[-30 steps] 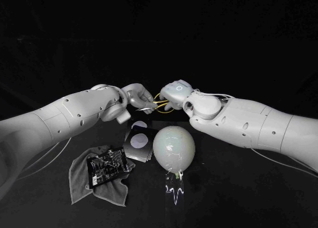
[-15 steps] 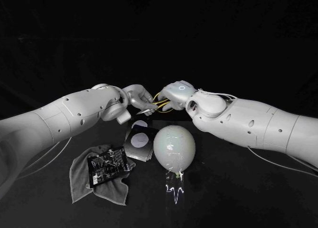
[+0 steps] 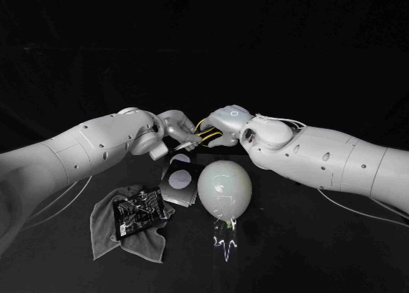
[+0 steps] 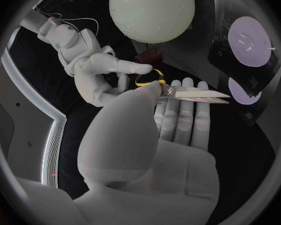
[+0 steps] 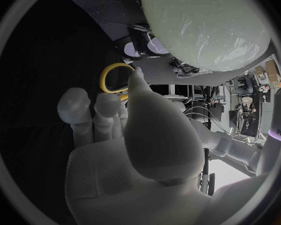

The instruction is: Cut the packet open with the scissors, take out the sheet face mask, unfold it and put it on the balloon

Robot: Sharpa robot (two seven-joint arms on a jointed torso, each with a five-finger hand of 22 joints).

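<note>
One balloon (image 3: 224,189), one pair of scissors (image 4: 192,94), one grey cloth (image 3: 112,239), at least three dark packets (image 3: 178,186) (image 3: 137,215)

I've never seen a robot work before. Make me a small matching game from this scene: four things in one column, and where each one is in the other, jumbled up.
Things:
1. scissors
2. balloon
3. grey cloth
4. packets with pale circles

Places:
A. lying under a black printed pouch
B. held up between the left hand and the right hand
C. flat beside the balloon, on the left arm's side
D. in the middle of the table, pale and egg-shaped

Pairs: 1-B, 2-D, 3-A, 4-C.
</note>
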